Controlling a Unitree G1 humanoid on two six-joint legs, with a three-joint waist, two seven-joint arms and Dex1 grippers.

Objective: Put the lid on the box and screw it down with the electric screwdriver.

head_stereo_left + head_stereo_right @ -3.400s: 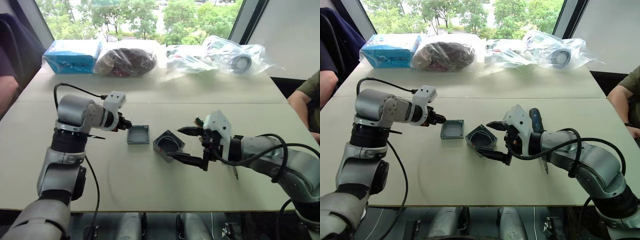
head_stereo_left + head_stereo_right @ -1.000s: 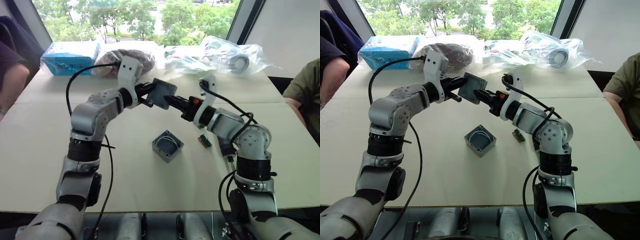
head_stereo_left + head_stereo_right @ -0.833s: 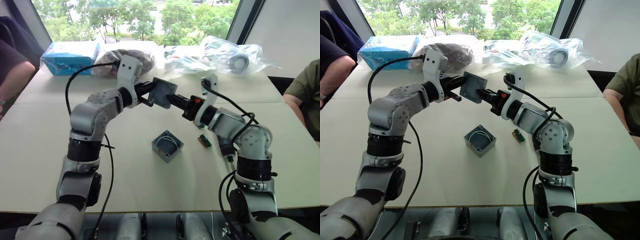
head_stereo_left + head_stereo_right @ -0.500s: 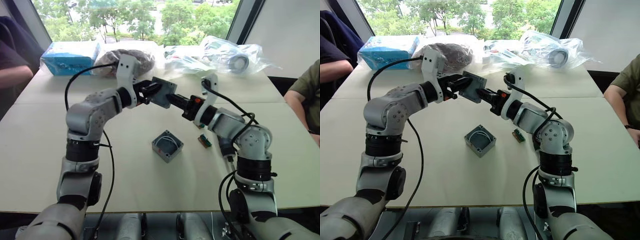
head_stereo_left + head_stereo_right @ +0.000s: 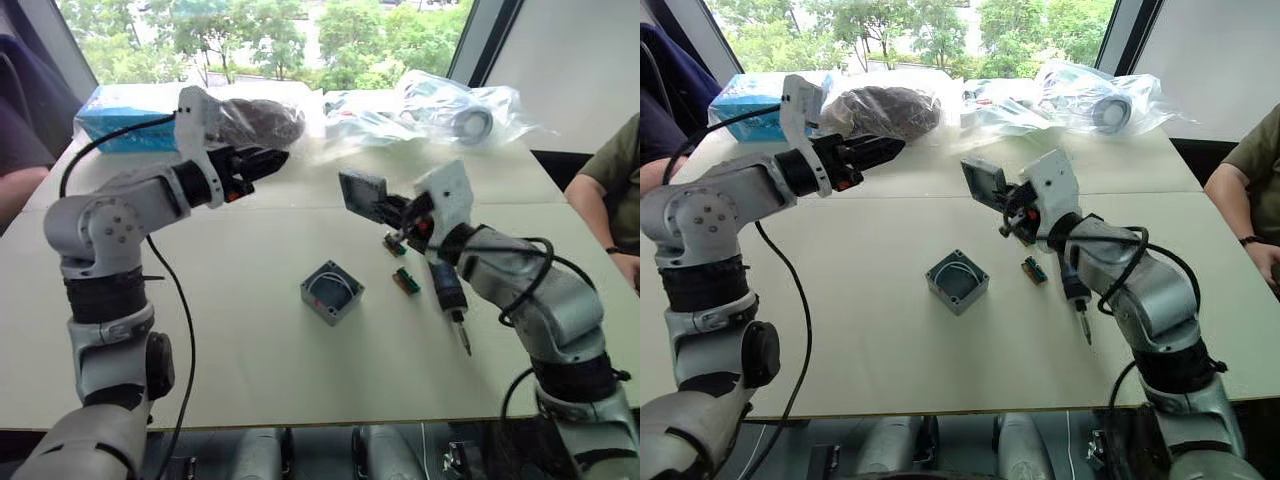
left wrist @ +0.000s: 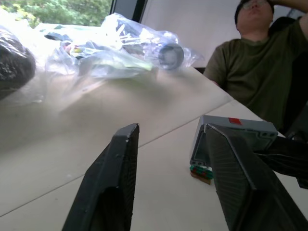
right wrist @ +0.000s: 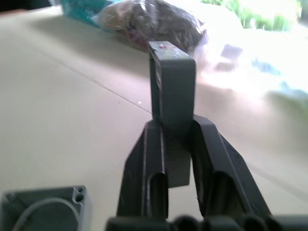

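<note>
My right gripper (image 5: 385, 207) is shut on the grey lid (image 5: 363, 194), holding it on edge in the air above the table, right of centre. In the right wrist view both fingers clamp the lid (image 7: 172, 91) at its lower edge. The open grey box (image 5: 332, 292) with white wires inside sits on the table below and to the left of the lid. The black electric screwdriver (image 5: 449, 299) lies on the table under my right forearm. My left gripper (image 5: 265, 158) hangs over the back left, open and holding nothing, well apart from the lid (image 6: 236, 134).
Small green blocks (image 5: 406, 281) lie between box and screwdriver. A blue carton (image 5: 135, 110), a dark bag (image 5: 255, 120) and clear plastic bags (image 5: 450, 105) line the far edge. A person in a green shirt (image 5: 610, 175) sits at the right, and a sleeve (image 5: 25, 180) shows at the left.
The left gripper let go of the lid and pulled back to the left. The right gripper kept the lid and carried it right and lower.
</note>
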